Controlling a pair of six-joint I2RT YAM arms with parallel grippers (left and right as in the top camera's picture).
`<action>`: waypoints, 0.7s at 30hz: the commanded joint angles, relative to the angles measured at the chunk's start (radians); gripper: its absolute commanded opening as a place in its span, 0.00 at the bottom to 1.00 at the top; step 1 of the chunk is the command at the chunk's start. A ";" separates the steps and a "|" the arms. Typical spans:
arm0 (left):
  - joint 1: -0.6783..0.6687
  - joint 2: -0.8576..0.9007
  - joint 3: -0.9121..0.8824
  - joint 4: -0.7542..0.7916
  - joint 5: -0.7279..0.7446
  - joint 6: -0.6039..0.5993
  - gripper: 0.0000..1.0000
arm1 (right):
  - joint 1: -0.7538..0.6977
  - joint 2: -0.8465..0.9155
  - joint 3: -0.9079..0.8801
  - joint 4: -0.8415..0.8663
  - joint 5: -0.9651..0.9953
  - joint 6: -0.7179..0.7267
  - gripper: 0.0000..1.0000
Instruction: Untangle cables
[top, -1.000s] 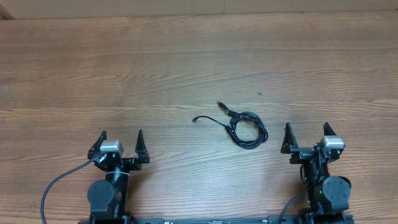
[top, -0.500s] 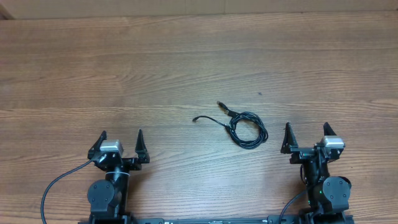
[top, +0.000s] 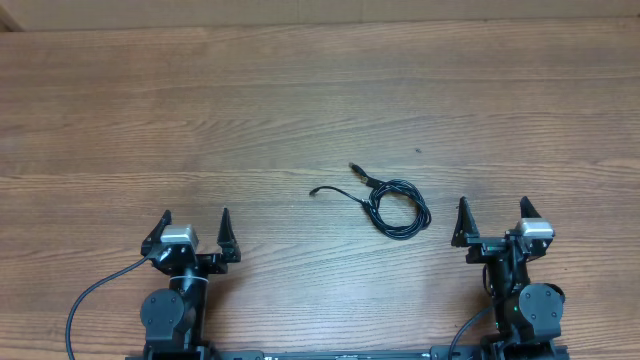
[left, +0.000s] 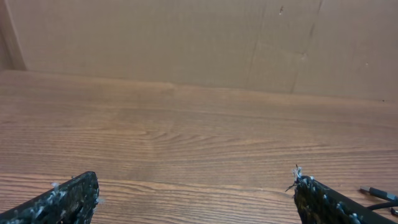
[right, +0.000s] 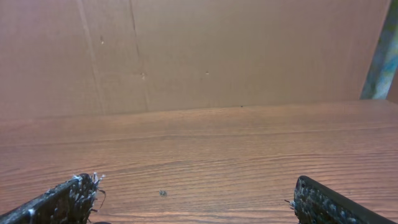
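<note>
Resting at the near edge of the brown wooden bench (top: 200, 100), left gripper (top: 195, 214) and right gripper (top: 492, 202) gaping wide and empty, readying for reaching the thin black coiled cables (top: 399, 233) lying between them, nearer the right.

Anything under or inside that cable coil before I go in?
Only the bare wooden table shows under the cables and inside their loop. Where the strands overlap, the overhead view cannot show which cord lies underneath.
</note>
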 joint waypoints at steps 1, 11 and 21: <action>0.004 -0.008 -0.007 0.004 -0.010 0.016 1.00 | -0.003 -0.005 -0.011 0.004 0.003 -0.003 1.00; 0.005 -0.008 -0.007 0.004 -0.010 0.016 1.00 | -0.003 -0.005 -0.011 0.004 0.003 -0.003 1.00; 0.004 -0.008 -0.007 0.012 -0.010 0.015 0.99 | -0.003 -0.005 -0.011 0.004 0.003 -0.003 1.00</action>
